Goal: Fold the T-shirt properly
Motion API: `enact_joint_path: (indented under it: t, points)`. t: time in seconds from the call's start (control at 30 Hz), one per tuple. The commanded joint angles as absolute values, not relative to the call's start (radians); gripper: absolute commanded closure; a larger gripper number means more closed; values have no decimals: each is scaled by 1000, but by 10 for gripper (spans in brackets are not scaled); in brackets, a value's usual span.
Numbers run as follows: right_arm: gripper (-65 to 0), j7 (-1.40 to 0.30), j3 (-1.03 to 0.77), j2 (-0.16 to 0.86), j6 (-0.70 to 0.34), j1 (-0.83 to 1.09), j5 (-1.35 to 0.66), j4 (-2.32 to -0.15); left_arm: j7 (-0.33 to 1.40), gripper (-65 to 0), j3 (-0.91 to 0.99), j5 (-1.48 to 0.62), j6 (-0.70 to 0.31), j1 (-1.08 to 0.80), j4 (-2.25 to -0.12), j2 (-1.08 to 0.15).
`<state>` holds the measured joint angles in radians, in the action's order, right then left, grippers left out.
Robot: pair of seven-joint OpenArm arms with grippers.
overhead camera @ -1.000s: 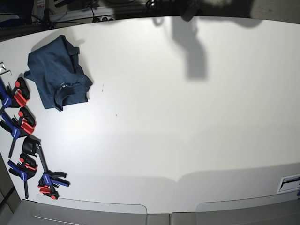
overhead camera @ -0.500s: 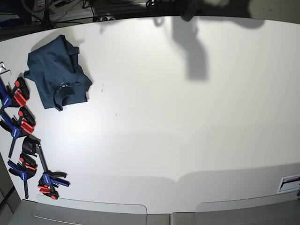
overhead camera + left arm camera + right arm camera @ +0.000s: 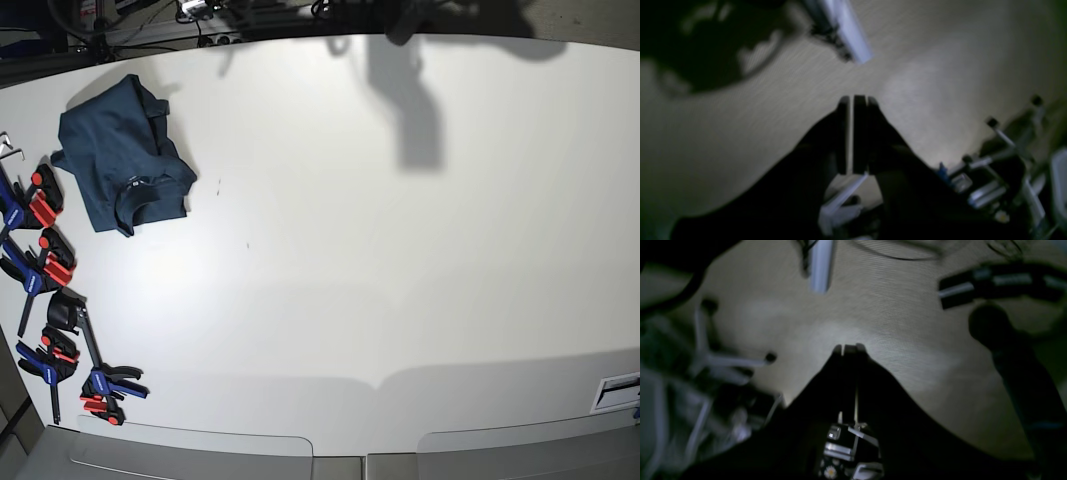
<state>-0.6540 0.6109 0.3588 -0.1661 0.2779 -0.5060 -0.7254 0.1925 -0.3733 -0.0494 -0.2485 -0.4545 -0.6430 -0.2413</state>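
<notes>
The T-shirt [image 3: 124,158], dark navy-teal, lies in a compact folded bundle at the far left back of the white table [image 3: 380,260], collar toward the front. Neither gripper shows over the table in the base view. In the left wrist view my left gripper [image 3: 852,100] has its dark fingers together with only a thin slit between them, holding nothing, above a blurred beige floor. In the right wrist view my right gripper [image 3: 848,348] is shut and empty, also off the table. The shirt shows in neither wrist view.
Several red, blue and black clamps [image 3: 45,265] line the table's left edge, just in front of the shirt. An arm's shadow [image 3: 412,105] falls on the table's back middle. Cables and metal stands [image 3: 1000,173] lie on the floor beside the grippers.
</notes>
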Motion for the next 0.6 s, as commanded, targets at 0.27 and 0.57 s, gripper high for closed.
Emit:
enact_joint_path:
  t: [0.27,0.57]
  points:
    - [0,-599,608,357,-17,280,-561,-728,117,-12,-374,-360,38,-466,-648,-244]
    - [0,-575,608,357,-17,280,-559,-728,72,-12,-374,-398,33,-465,-648,-229]
